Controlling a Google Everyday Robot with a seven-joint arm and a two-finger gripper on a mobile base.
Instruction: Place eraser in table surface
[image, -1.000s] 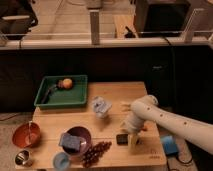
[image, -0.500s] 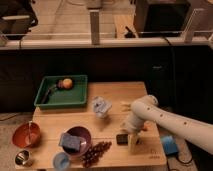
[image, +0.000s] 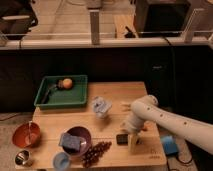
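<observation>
1. Near the front-right edge of the surface, the eraser lay flat on the wood.
2. Just beside it, the end effector pointed down, fingers apart, holding nothing.
3. Placing looked done; the next move called for lifting straight up, clear of the eraser

1. No text, label, brand, number or sign could be read on anything in the camera view.
2. The white arm's two-finger gripper hung with fingers spread over the light-brown wooden table surface, just beside the small flat black eraser; none of them bore legible marking.
</observation>
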